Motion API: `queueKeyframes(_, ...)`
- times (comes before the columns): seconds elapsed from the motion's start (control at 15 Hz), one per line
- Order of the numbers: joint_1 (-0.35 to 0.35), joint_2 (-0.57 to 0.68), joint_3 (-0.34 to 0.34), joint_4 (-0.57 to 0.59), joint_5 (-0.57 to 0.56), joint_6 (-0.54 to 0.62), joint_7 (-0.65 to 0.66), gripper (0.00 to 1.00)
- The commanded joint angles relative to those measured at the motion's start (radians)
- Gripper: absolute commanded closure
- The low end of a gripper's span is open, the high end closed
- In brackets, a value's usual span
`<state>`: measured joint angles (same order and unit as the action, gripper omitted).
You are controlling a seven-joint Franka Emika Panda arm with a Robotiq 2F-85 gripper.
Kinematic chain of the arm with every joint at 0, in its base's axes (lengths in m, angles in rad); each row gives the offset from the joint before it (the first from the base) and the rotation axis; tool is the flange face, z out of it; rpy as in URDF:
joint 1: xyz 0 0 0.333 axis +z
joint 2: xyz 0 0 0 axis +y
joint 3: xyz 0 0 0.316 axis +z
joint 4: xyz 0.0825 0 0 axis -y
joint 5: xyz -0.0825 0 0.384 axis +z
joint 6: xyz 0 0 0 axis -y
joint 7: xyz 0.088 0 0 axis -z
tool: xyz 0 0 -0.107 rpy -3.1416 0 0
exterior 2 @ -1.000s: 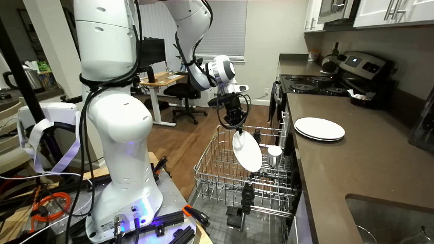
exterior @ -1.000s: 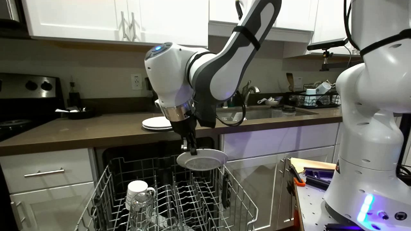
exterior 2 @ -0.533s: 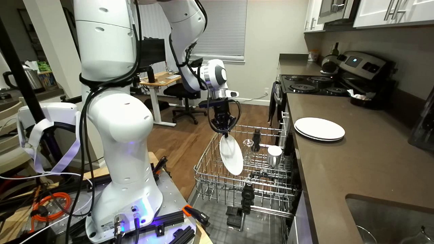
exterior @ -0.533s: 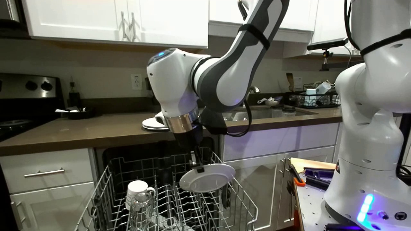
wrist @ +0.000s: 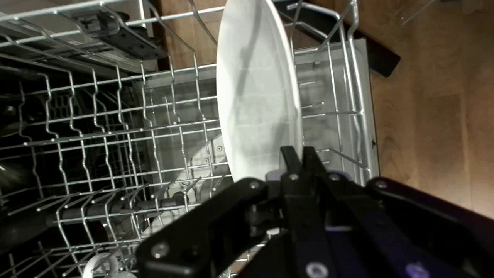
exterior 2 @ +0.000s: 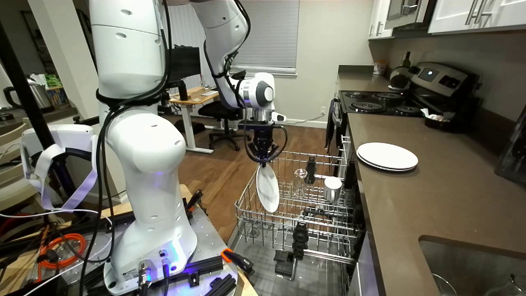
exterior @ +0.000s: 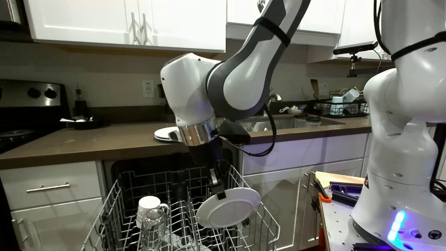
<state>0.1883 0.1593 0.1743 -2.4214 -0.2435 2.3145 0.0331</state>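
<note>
My gripper (wrist: pixel 299 151) is shut on the rim of a white plate (wrist: pixel 254 88), one finger on each face. In both exterior views the plate (exterior: pixel 231 211) (exterior 2: pixel 268 191) hangs steeply tilted beneath the gripper (exterior: pixel 220 195) (exterior 2: pixel 263 164). It is over or within the pulled-out wire dishwasher rack (wrist: pixel 115 133); whether its lower edge touches the wires I cannot tell. A white mug (exterior: pixel 147 204) and an upturned clear glass (exterior: pixel 153 226) stand in the rack, apart from the plate. Part of the gripper hides the plate's near edge in the wrist view.
More white plates (exterior 2: pixel 387 155) lie stacked on the brown counter (exterior 2: pixel 452 185) beside the rack. Beyond are a stove (exterior 2: pixel 365 96) and a sink (exterior 2: pixel 456 257) along the same counter. The robot's base stands on a table with an orange-handled clamp (exterior 2: pixel 238 261). Rack side walls rise around the plate.
The gripper has carried the plate lower and away from the counter, toward the rack's robot side. The plate now stands steeper, and the clear glass has come into view beside it in one exterior view. The grip is unchanged.
</note>
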Motion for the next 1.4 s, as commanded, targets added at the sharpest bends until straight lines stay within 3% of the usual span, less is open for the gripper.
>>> queueKeyframes(0.0, -0.011, -0.021, 0.013, -0.001, 0.1, -0.006, -0.102, 0.94)
queueKeyframes(0.4, -0.011, 0.015, 0.017, 0.024, 0.177, -0.012, -0.174, 0.94)
queueKeyframes(1.33, -0.013, 0.171, 0.023, 0.172, 0.189, -0.053, -0.195, 0.94)
